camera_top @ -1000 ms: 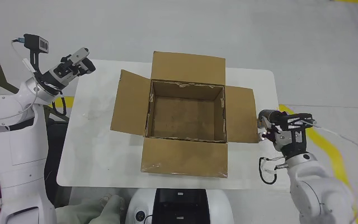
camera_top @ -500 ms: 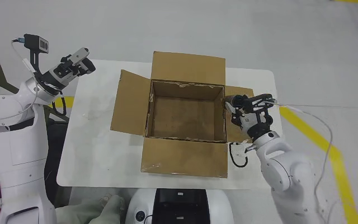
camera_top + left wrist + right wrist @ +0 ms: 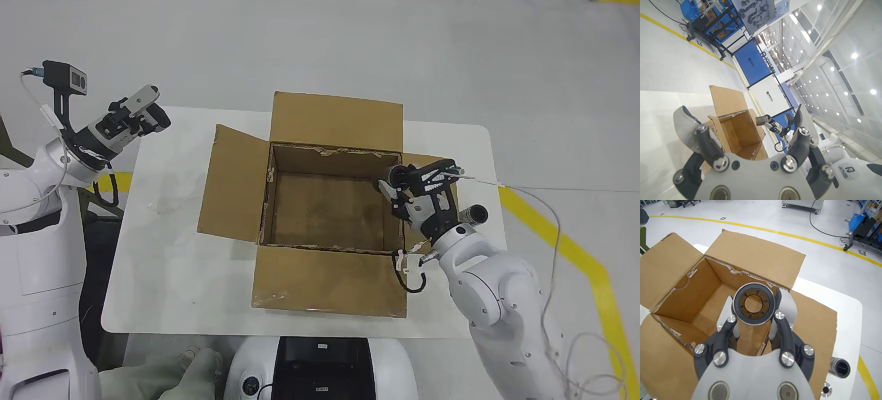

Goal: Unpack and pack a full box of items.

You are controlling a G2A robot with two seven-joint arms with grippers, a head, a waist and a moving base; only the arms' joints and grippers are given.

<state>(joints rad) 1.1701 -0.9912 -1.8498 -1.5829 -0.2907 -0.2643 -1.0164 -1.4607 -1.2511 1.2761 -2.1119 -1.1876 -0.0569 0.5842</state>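
An open cardboard box stands mid-table with its flaps spread and its inside bare. My right gripper is shut on a metal ring-shaped bearing, held end-on above the box's right inner wall. From above, that gripper hangs over the box's right rim. My left gripper is open and holds nothing, raised over the table's far left corner. In the left wrist view its fingers frame the box and the held bearing beyond.
Beside the box's right flap, a second bearing and a small metal cylinder lie on the white table. Bare table lies left of the box.
My right arm has swung left from the table's right edge, across the right flap, to the box's right rim with the bearing in its grip. The left arm stayed still.
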